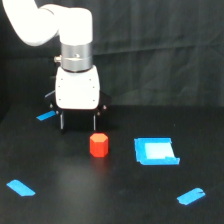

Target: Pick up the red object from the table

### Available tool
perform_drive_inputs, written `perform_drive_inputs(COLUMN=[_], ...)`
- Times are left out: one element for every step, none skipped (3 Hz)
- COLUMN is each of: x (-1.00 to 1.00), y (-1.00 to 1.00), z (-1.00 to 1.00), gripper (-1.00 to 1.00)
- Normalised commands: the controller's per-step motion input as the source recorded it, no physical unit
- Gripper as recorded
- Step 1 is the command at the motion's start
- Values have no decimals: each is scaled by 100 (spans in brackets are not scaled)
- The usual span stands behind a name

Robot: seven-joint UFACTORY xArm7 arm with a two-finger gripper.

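The red object (99, 145) is a small red-orange hexagonal block standing on the black table (100, 195), near the middle of the exterior view. My gripper (78, 121) hangs from the white arm, above and behind the block, a little toward the exterior view's left. Its two thin dark fingers (62, 121) point straight down with a wide gap between them and hold nothing. The fingertips are apart from the block.
A flat white patch edged with blue tape lies on the table to the exterior view's right of the block. Blue tape strips lie at the left back (46, 116), front left (21, 188) and front right (191, 196). A black fabric backdrop (160, 50) hangs behind.
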Motion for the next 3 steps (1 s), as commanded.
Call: perform_drive_inputs(x=[70,34,0], y=[-95,-78,-29], z=[-34,-26,-11], gripper=[100,100,49])
